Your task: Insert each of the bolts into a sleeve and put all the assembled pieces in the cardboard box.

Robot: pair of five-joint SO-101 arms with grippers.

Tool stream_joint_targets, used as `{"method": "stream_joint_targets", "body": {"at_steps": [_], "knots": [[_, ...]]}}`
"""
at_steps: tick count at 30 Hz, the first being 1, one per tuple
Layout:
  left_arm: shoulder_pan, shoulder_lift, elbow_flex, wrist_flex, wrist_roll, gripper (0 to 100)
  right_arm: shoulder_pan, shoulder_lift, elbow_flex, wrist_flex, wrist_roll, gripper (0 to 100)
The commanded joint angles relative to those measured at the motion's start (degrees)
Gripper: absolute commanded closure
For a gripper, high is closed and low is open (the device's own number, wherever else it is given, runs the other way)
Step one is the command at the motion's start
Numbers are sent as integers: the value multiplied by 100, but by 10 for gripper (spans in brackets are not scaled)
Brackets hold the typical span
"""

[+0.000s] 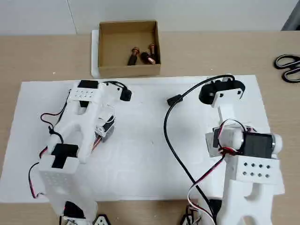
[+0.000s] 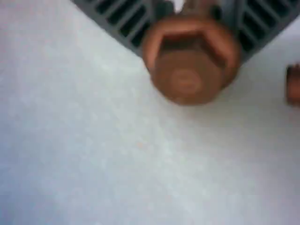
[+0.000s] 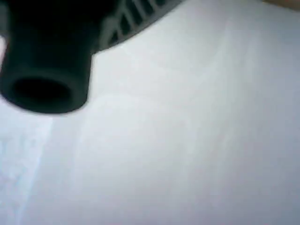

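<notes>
The bolt [image 2: 190,61] is copper-coloured with a six-sided head. It sits between the grey ribbed fingers [image 2: 119,18] of the left gripper [image 2: 187,44], which is closed on it just above the white sheet [image 2: 93,154]. Near the bolt, another copper-coloured piece [image 2: 294,84] lies on the sheet, cut off by the frame, so I cannot tell what it is.

The sleeve [image 3: 44,70] is a black tube with its open end facing the camera. The right gripper [image 3: 51,23] grips it, with one ribbed finger [image 3: 136,16] beside it, and holds it over the sheet.

The cardboard box [image 1: 105,47] stands on the table [image 1: 42,56] against the far edge of the sheet, a little left of the middle. Three assembled pieces [image 1: 133,55] [image 1: 150,55] lie inside it, close together by its near wall – copper heads on dark sleeves.

The left arm [image 1: 79,126] bends over the left half of the sheet and the right arm [image 1: 243,154] over the right half, well apart. A black cable [image 1: 168,136] curves across the sheet between them, from the near edge up to the right arm. Scissors [image 1: 288,63] lie at the table's right edge, beyond the sheet's far right corner.
</notes>
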Motion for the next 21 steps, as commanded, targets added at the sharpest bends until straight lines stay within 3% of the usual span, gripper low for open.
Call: {"method": "stream_joint_targets", "body": {"at_steps": [1,5,9,16,21], "knots": [[-53,202,-31,-167,35,975,31,-110,-18,-48,70,984],[-62,202,-31,-167,53,984,22,-110,-18,-48,70,984],[-18,202,-207,-35,545,992,13,-110,-18,-48,70,984],[-9,202,-1640,1143,1582,993,22,-110,-35,-101,53,984],[-18,9,-2211,1143,1732,994,31,-110,-53,-110,44,983]]}}
